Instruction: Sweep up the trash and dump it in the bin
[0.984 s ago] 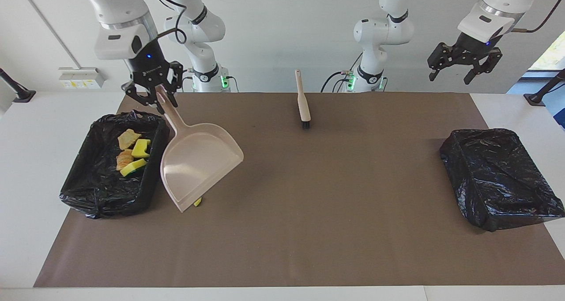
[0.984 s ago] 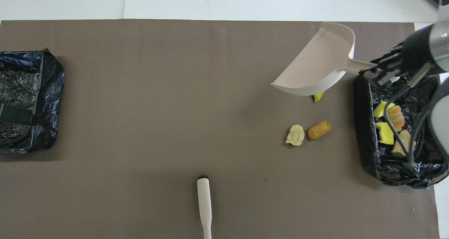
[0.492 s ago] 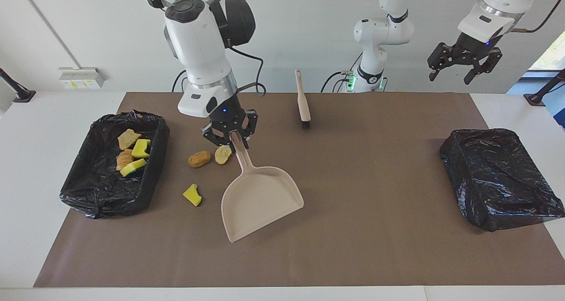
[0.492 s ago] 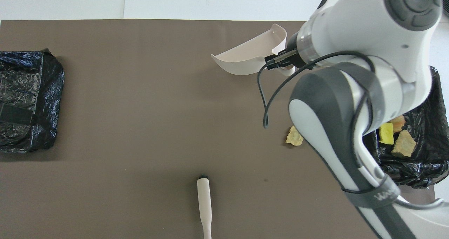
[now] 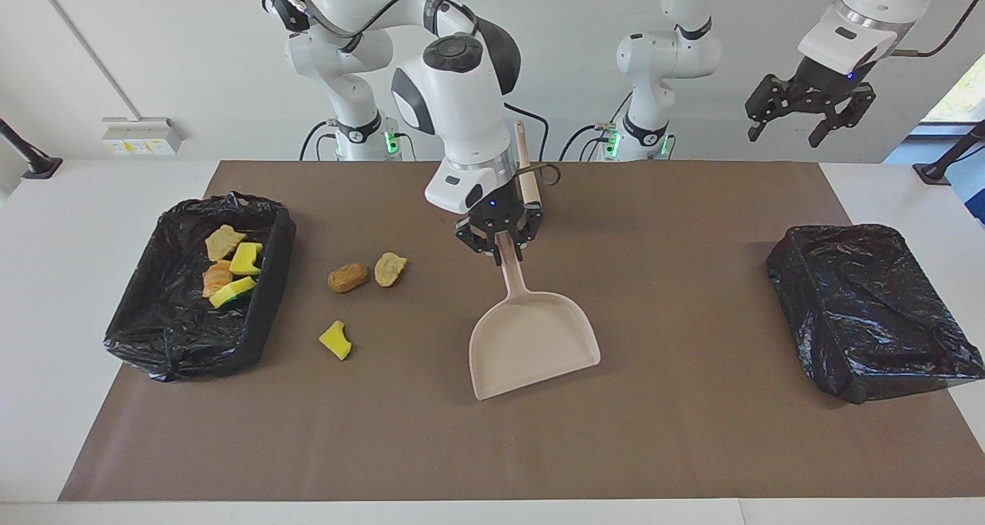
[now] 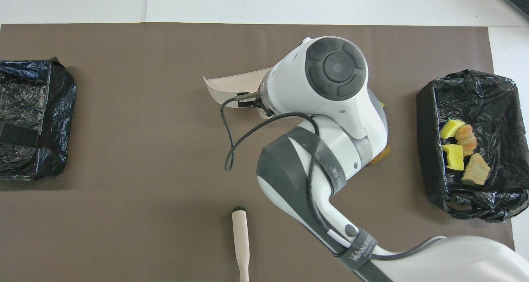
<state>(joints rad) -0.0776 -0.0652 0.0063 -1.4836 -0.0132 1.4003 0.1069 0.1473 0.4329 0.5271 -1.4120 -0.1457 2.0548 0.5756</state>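
1. The trash is split: four scraps, yellow sponge chunks and orange crusty lumps (image 5: 229,267), lie in the black-lined bin (image 5: 146,332) at the right arm's end of the surface (image 5: 692,448).
2. Three more scraps sit loose on the brown mat beside that bin: a brown lump (image 5: 347,277) and a tan lump (image 5: 389,269) just beside each other, and a yellow sponge chunk (image 5: 335,340) farther from the robots.
3. The right claw (image 5: 499,240) is clenched on the handle of the pale pink dustpan (image 5: 531,346), over the middle of the mat, the pan's open lip pointing away from the robots.
4. A cream brush (image 6: 240,242) lies on the mat near the robots, black bristles pointing away from them.
5. The left claw (image 5: 808,121) hangs released, high over its own end, waiting.
6. Below it a second black-lined bin (image 5: 869,309) sits on the mat.
7. Writing on the right arm's strap (image 6: 358,249) starts "WAN"; I can't read the rest.
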